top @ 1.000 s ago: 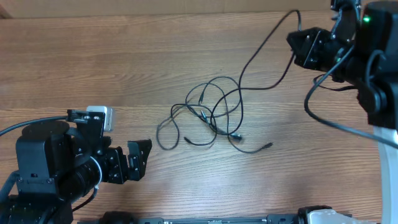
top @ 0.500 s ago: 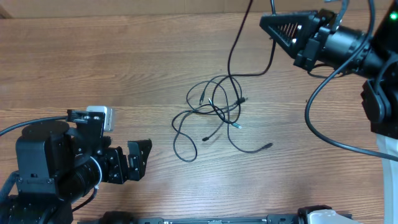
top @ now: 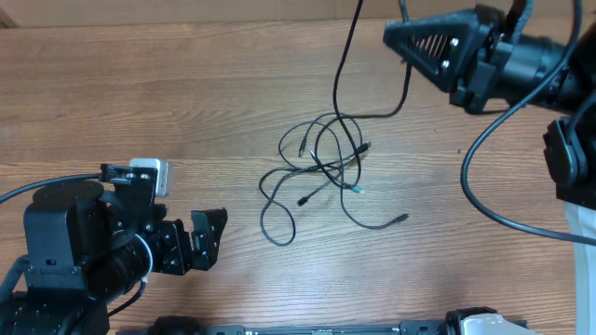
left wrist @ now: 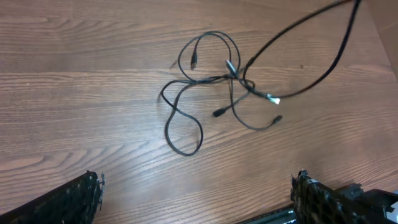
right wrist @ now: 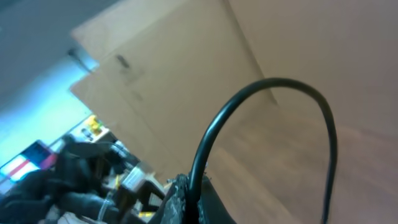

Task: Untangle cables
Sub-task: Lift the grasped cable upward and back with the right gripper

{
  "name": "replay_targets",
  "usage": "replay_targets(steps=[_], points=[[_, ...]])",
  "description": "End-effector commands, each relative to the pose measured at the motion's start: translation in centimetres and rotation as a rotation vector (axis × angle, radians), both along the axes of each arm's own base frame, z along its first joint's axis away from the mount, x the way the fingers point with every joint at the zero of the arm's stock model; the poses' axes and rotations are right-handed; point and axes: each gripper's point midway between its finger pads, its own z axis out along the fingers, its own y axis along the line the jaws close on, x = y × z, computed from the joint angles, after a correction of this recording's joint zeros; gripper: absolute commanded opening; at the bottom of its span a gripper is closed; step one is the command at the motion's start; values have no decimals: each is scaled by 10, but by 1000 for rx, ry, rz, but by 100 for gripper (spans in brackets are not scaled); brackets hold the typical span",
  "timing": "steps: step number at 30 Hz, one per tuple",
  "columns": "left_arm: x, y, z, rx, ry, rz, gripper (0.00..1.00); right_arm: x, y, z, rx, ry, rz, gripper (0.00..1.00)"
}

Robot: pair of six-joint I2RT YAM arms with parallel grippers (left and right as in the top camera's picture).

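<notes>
Here, the cables [top: 321,167] lie tangled mid-frame on the table [top: 140,84]. One strand rises to the upper right, pinched in the closed right gripper [top: 400,37]. At lower left, the left gripper [top: 193,242] gapes wide, empty.

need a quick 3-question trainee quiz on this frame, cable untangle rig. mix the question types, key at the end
1. True or false: the left gripper is shut.
2. What is the right gripper shut on? A) a thin black cable B) nothing C) a screwdriver
3. Where does the tangle lie, and does the left gripper touch it?
Key: 1 false, it is open and empty. 2 A. 3 On the table between the two arms; the left gripper is clear of it.
</notes>
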Motion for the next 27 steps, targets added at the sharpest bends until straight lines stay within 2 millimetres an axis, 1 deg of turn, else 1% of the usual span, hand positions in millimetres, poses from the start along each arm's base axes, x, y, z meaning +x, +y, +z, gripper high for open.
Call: replay_targets(steps=[1, 2, 3, 4, 5, 7, 10, 12, 13, 14, 16, 17, 18, 19, 20, 21, 22, 23, 24, 26, 27], points=[[1, 2, 0, 0, 1, 14, 99, 31, -17, -18, -95, -14, -208, 4], [1, 2, 0, 1, 1, 13, 99, 41, -23, -26, -109, 23, -269, 4], [1, 2, 0, 0, 1, 13, 100, 45, -26, -29, -105, 51, -296, 4], [1, 2, 0, 1, 1, 13, 100, 45, -25, -27, -89, 63, -294, 4], [1, 2, 0, 0, 1, 14, 100, 44, -23, -20, -59, 65, -281, 4], [1, 2, 0, 0, 1, 14, 100, 36, -16, 1, 10, 37, -219, 4], [1, 2, 0, 0, 1, 14, 100, 11, -4, 43, 129, -29, -63, 4], [1, 2, 0, 0, 1, 14, 100, -3, -1, 61, 175, -58, 8, 4], [1, 2, 0, 0, 1, 14, 100, -8, 1, 66, 182, -76, 34, 4], [1, 2, 0, 1, 1, 13, 100, -11, 1, 68, 178, -91, 47, 4], [1, 2, 0, 0, 2, 14, 99, -6, 1, 59, 152, -96, 29, 4], [1, 2, 0, 0, 1, 14, 99, 3, 0, 49, 130, -77, -10, 4], [1, 2, 0, 0, 1, 13, 100, 18, -4, 35, 109, -25, -78, 4], [1, 2, 0, 1, 1, 13, 99, 33, -10, 19, 95, 59, -162, 4], [1, 2, 0, 0, 1, 14, 100, 43, -15, 6, 85, 125, -219, 4], [1, 2, 0, 0, 1, 14, 99, 52, -18, -8, 82, 206, -260, 4], [1, 2, 0, 0, 1, 14, 99, 53, -17, -11, 87, 235, -257, 4], [1, 2, 0, 0, 1, 14, 100, 49, -11, -8, 117, 270, -198, 4], [1, 2, 0, 0, 1, 13, 99, 43, -6, 1, 140, 262, -139, 4], [1, 2, 0, 0, 1, 14, 100, 26, 2, 22, 173, 209, -23, 4], [1, 2, 0, 0, 1, 14, 100, 12, 6, 36, 183, 150, 55, 4]])
